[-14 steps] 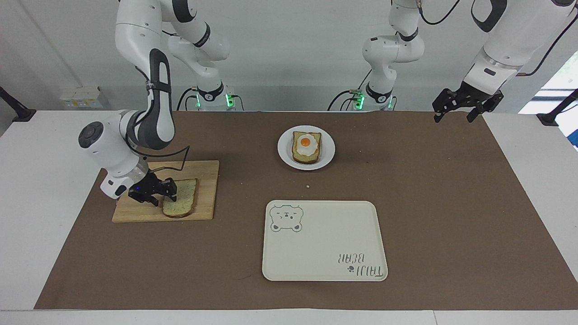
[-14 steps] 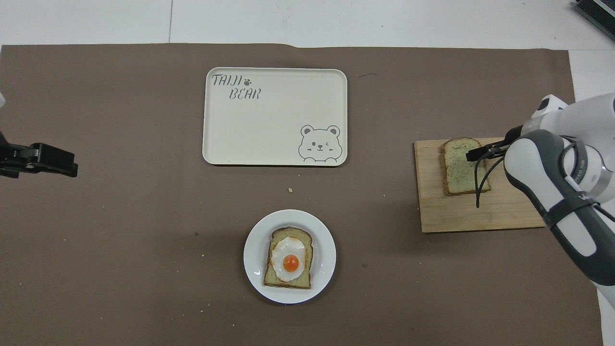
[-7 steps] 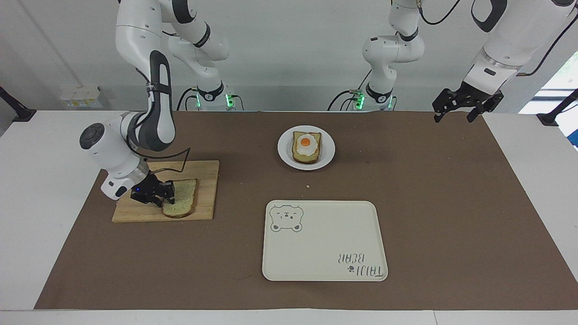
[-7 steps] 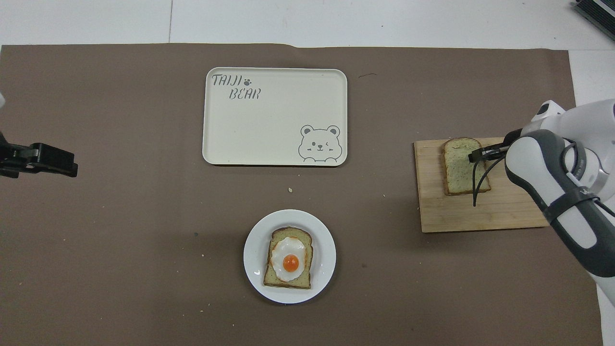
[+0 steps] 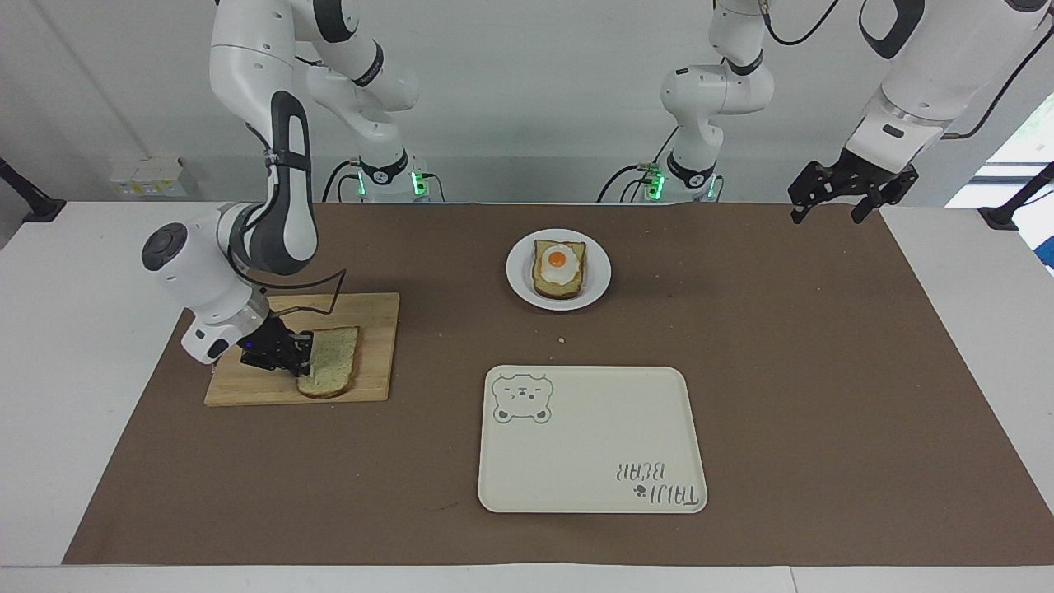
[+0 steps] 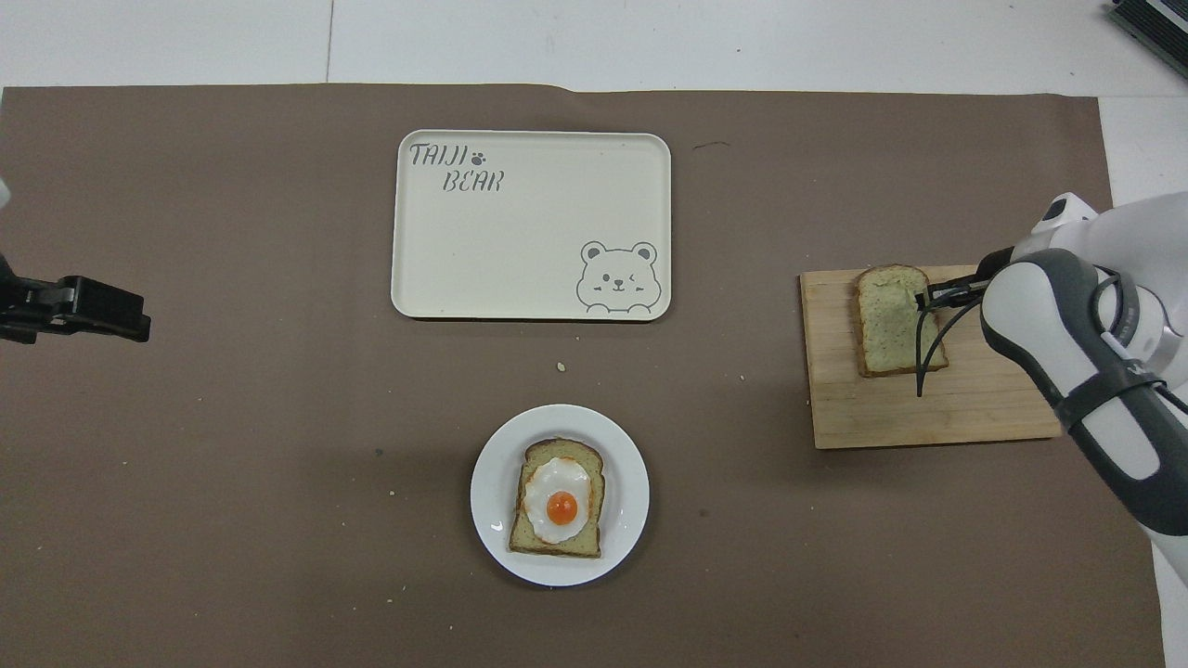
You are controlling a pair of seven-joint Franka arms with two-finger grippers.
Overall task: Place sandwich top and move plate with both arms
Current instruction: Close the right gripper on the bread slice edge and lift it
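Observation:
The sandwich top, a plain speckled slice, lies flat on a wooden board; it also shows in the overhead view. My right gripper is low over the board and shut on the slice's edge toward the right arm's end; in the overhead view the gripper touches that edge. The white plate holds a bread slice with a fried egg and also shows in the overhead view. My left gripper waits, open and empty, raised over the middle of the mat's edge at the left arm's end.
A cream tray with a bear drawing lies farther from the robots than the plate. The wooden board sits at the right arm's end of the brown mat. A few crumbs lie between plate and tray.
My right gripper has stayed at the slice's edge, and its fingers have closed in on it. The slice, the plate and the left arm have not moved.

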